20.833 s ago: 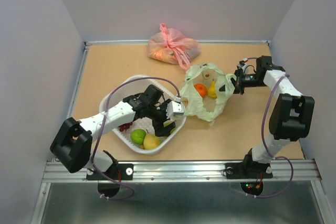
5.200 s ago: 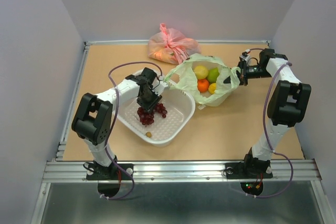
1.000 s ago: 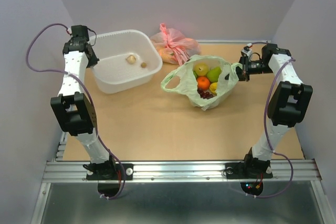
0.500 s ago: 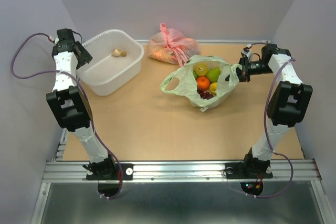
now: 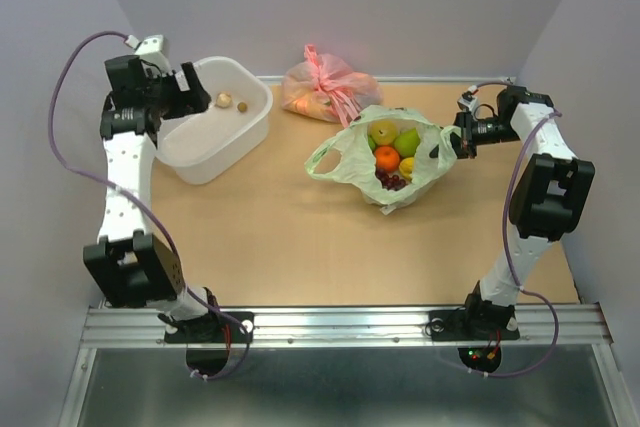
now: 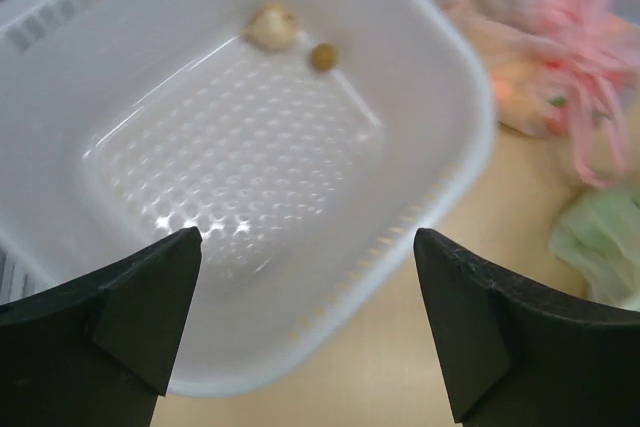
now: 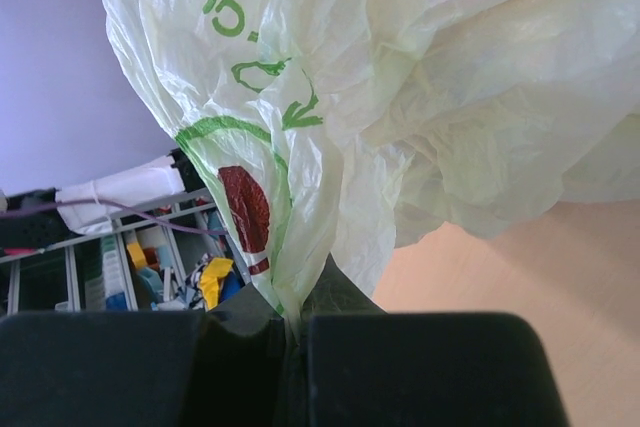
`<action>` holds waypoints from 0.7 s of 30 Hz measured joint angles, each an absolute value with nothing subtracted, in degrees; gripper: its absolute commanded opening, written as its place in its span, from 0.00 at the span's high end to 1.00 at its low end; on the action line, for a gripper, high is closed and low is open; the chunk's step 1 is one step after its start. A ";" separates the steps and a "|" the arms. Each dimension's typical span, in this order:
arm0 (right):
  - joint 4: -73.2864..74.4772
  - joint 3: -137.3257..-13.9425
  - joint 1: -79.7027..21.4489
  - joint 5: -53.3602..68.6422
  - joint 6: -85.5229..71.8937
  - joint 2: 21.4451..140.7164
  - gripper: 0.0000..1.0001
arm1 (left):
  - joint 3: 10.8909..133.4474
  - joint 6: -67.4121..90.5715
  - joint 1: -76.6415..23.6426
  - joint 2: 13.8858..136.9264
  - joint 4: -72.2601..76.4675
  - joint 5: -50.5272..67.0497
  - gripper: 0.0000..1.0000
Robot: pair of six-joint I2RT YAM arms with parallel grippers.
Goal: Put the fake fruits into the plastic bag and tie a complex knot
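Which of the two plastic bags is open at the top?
The pale green bag, its mouth gaping with fruits showing; the pink bag is knotted shut.

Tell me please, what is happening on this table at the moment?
The right gripper is shut on one edge of the pale green plastic bag, holding its mouth open. The fake fruits lie inside it. The left gripper hangs open over the white basket at the far left, which holds only two small pieces. The bag's handles are not yet tied.
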State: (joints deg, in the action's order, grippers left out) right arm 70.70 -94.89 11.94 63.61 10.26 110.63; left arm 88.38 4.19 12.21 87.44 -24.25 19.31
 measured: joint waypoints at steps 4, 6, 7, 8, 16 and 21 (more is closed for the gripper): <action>71.53 -94.89 11.94 63.66 11.55 110.89 1.00 | 82.46 -8.03 3.49 75.53 -21.56 30.41 0.03; 71.79 -94.89 11.94 63.72 12.14 110.89 1.00 | 79.68 -12.25 -2.68 71.68 -20.34 34.06 0.04; 71.94 -94.89 11.94 63.79 12.49 110.89 1.00 | 77.91 -13.37 -6.52 70.50 -19.57 35.55 0.04; 72.03 -94.89 11.94 63.86 12.82 110.89 1.00 | 75.85 -13.72 -9.45 70.04 -18.39 36.53 0.01; 72.71 -94.80 11.94 64.62 15.09 110.89 1.00 | 60.42 -2.46 -15.33 77.71 -8.08 37.41 0.01; 72.99 -94.78 11.94 64.93 16.16 110.89 1.00 | 55.96 2.26 -16.49 79.59 -0.56 37.04 0.01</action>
